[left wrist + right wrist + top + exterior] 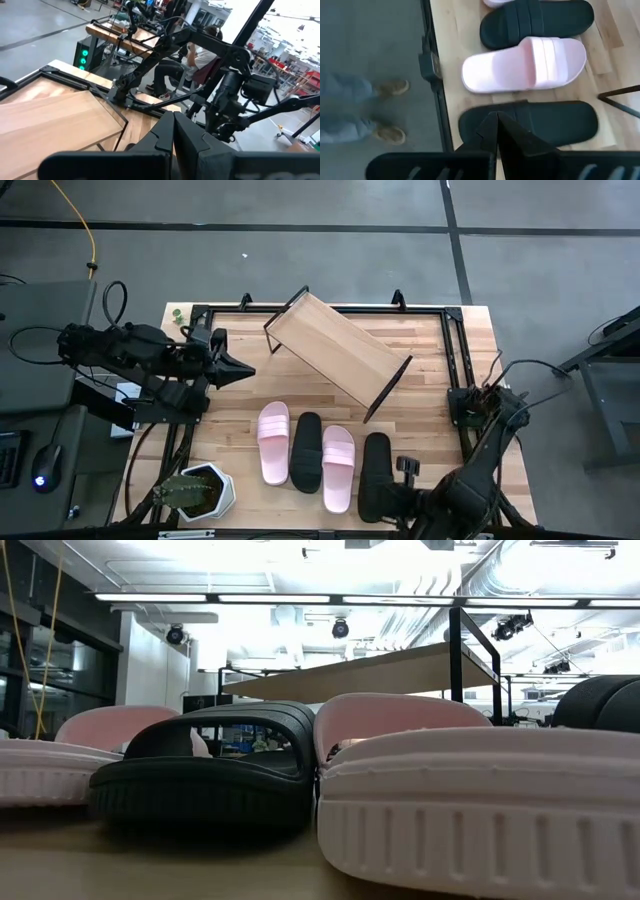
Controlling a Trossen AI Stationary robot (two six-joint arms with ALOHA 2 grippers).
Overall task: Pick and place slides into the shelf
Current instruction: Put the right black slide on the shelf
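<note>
- Pale butcher-block wood makes up the tabletop (420,405) we work over, with grey floor around it and a potted cactus in a white pot (190,490) at its near left corner.
- We see the slanted light wood shelf on its thin black wire frame (335,350) lying diagonally across the far middle of the table, with nothing on it.
- We count four slip-on slides in a row on the near half of the table, alternating in colour: a pale pink slide (273,442), a black slide (306,451), a second pale pink slide (338,467) and a second black slide (376,474).
- All four lie flat, close side by side, apart from the shelf.
- Our left gripper (243,369) hangs at the table's left side, just beside the shelf's left end, fingers pressed together and holding nothing.
- Our right gripper (496,125) sits at the near right edge, above the end of the second black slide, fingers clenched together and empty.
- Beyond the table, the left wrist view shows a seated person (197,55); the right wrist view shows someone's shoes (387,110) on the floor.
</note>
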